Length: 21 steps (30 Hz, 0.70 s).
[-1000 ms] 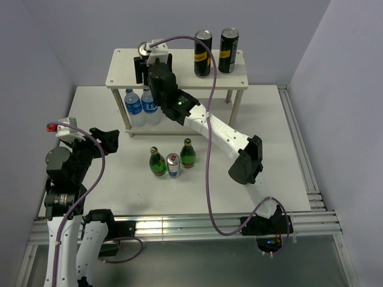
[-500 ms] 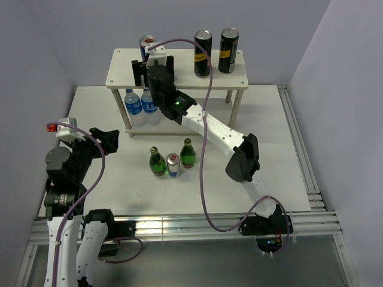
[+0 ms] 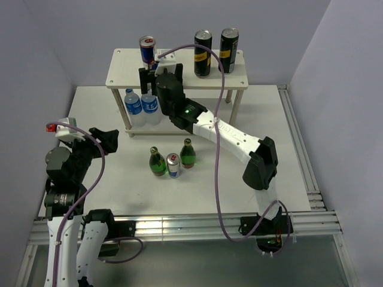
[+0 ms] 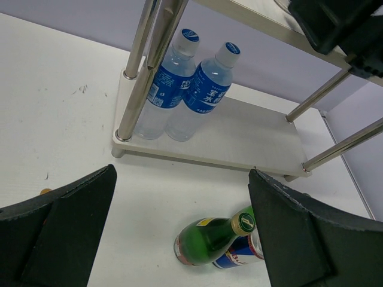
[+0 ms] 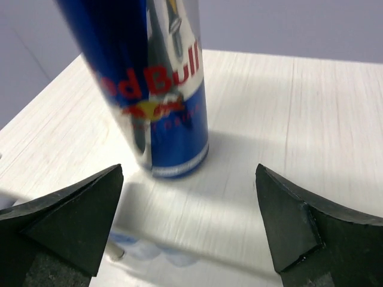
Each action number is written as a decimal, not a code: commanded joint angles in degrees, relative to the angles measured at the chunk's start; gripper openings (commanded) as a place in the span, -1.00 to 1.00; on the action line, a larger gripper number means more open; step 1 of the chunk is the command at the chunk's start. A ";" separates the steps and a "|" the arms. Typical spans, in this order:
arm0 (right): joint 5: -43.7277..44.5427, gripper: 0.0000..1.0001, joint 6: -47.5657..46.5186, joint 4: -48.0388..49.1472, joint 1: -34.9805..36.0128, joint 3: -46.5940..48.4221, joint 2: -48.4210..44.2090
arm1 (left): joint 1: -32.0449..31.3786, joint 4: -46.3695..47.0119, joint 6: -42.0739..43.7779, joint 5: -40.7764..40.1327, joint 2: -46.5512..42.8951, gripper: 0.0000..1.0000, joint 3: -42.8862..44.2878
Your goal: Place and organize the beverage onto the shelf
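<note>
Tipping is the risk: the right fingers (image 5: 66,221) gape wide and empty, the blue can (image 5: 161,101) stands just ahead of them on the shelf (image 5: 311,119); a sideways swing could topple it.

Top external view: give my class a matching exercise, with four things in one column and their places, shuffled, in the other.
Things:
1. rear silver-and-blue can
2. black cans
3. water bottles
4. green bottles

Places:
A. on the table
B. shelf top, right half
C. lower board, left end
D. shelf top, left half

Pairs: 1-D, 2-B, 3-C, 4-A.
</note>
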 commanded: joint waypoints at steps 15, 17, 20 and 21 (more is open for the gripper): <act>20.75 0.98 3.94 7.44 22.72 -39.17 -41.57 | -0.70 2.36 -3.37 9.64 -1.48 0.99 -1.34; 23.65 0.98 6.82 5.87 25.27 -44.70 -45.20 | -1.40 2.53 -5.92 10.70 -3.41 0.99 -2.66; 29.71 0.97 12.96 -0.01 29.32 -49.38 -49.87 | -3.69 1.74 -7.42 9.56 -2.38 0.99 -1.62; 30.95 0.97 15.17 -2.20 30.11 -49.91 -51.18 | -3.95 0.78 -7.33 8.78 -0.54 0.99 -0.22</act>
